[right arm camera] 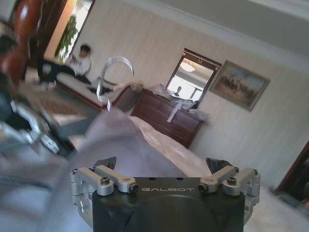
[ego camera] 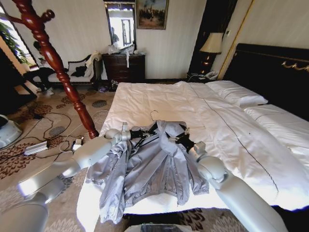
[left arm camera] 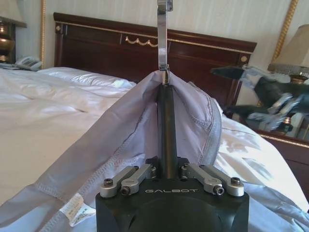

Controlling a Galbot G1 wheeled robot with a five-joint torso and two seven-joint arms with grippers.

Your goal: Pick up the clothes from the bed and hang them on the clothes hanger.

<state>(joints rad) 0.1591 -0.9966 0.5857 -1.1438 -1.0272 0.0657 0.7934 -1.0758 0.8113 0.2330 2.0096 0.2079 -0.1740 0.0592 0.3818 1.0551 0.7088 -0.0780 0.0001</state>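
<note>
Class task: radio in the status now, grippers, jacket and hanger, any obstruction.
Left gripper shut on slim black hanger. Right gripper open at shiny silver-grey jacket. Jacket draped on hanger over white bed. Red-brown turned wooden post nearby.

The clothes (ego camera: 149,169) are a shiny pale silver-grey, sitting on a plain white bed (ego camera: 227,130) that has one thin dark stitched line running down it and a black headboard (ego camera: 275,72) with a bit of gold trim. The clothes hanger (left arm camera: 167,130) is black with a silver hook, and both the left gripper (ego camera: 145,133) and right gripper (ego camera: 179,138) are black on silver-grey arms. There's also a reddish-brown turned wooden coat stand (ego camera: 58,63), a beige carpet (ego camera: 29,145) with brown flowery blotches, and pale striped wallpaper (ego camera: 82,24).
</note>
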